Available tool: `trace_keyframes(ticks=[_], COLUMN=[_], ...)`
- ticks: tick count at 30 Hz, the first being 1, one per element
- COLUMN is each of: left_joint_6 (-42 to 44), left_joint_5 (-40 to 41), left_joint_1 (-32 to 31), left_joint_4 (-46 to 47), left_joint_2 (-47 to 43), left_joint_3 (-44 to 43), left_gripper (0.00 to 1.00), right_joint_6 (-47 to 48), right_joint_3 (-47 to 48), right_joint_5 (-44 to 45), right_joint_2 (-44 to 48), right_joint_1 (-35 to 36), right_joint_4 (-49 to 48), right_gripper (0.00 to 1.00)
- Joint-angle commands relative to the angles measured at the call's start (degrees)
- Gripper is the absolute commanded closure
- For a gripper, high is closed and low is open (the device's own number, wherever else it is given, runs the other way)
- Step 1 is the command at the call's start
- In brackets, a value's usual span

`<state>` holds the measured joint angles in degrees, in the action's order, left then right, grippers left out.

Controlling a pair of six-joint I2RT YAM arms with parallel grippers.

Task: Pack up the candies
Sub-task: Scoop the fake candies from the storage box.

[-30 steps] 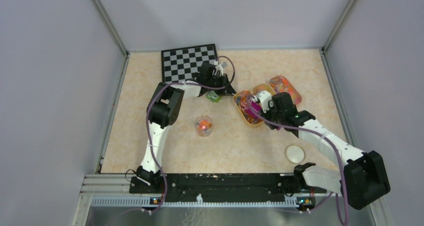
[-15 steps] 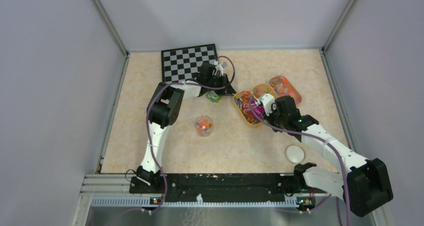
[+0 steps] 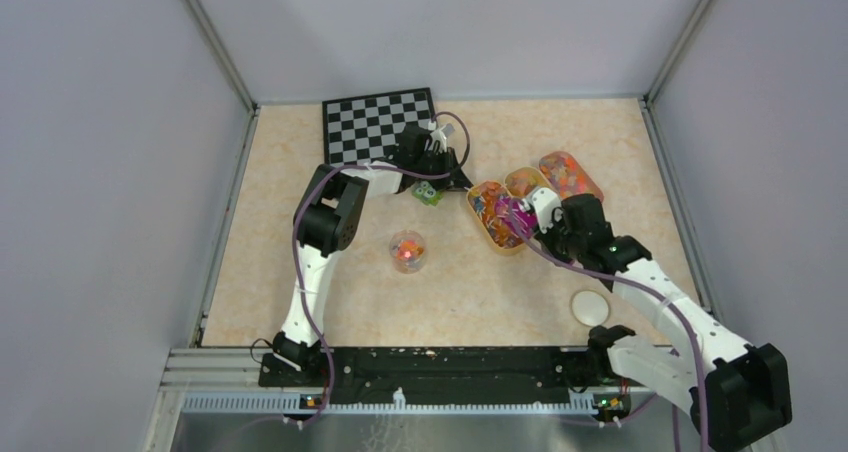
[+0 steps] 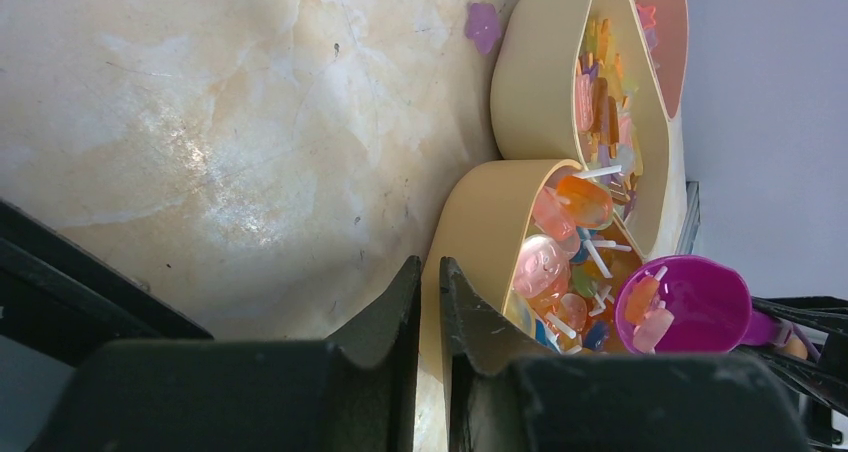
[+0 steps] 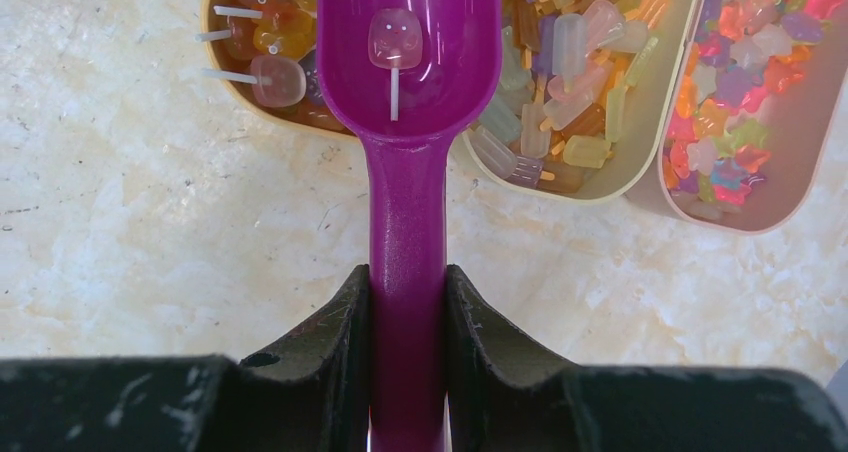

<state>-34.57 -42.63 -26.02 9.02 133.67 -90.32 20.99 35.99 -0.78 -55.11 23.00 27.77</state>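
The candies (image 5: 565,82) fill two tan trays and a pink one; they are small translucent pieces, orange, pink, yellow and some blue. My right gripper (image 5: 407,302) is shut on the handle of the magenta scoop (image 5: 408,82), which hangs over the left tray (image 5: 222,77) with a few candies in its bowl. In the top view the scoop (image 3: 515,212) sits over the nearest tray. My left gripper (image 4: 428,267) has its jaws almost together just outside the thin tan wall of that tray (image 4: 480,222), at its far left end (image 3: 471,198). The scoop (image 4: 690,302) shows there too.
A small clear cup (image 3: 407,250) holding some candies stands on the table left of the trays. A white round lid (image 3: 590,307) lies at the near right. A green block with eyes (image 3: 428,193) sits by the left gripper. A checkerboard (image 3: 375,127) lies at the back.
My right wrist has drawn back to the right, and the scoop has shifted slightly over the nearest tray. The left arm has not moved.
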Motion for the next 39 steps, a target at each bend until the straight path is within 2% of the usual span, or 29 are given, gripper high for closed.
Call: trace_keyframes(ticks=[1,11,15,30,36,39], left_joint_6=[0.29,0.68,1.02,4.07,5.51,6.49], left_joint_5=[-1.9,-1.62,-1.66,1.34,4.48,5.85], left_joint_1=[-0.75,-0.63,-0.61,0.63,3.34,5.36], left_joint_4=[0.82,-0.48,-1.5,-4.97,-6.8,-7.83], left_joint_2=[-3.0,-3.66,-3.97,-8.68,-16.11,-20.96], left_joint_3=[-0.98,-2.84,-4.15,-7.5,-7.47,-6.05], left_gripper=[0.83,0.81,0.76,0.7,0.59,0.33], right_joint_6=[0.79,0.34,-0.09,-1.85,-4.16,-4.9], right_joint_3=[1.75,3.4,4.32,5.7,7.17,7.38], right_joint_5=[-1.7,-4.44,-6.56,-10.94,-13.06,-14.1], right_joint_2=[2.51,7.23,8.38,10.27,11.25,11.82], right_joint_1=[-0.98,-1.65,-1.73,-1.73,-1.68,-1.69], right_joint_4=[0.28,0.66,0.14,0.4,0.62,0.34], right_gripper=[1.0,1.0,1.0,1.0,1.0,1.0])
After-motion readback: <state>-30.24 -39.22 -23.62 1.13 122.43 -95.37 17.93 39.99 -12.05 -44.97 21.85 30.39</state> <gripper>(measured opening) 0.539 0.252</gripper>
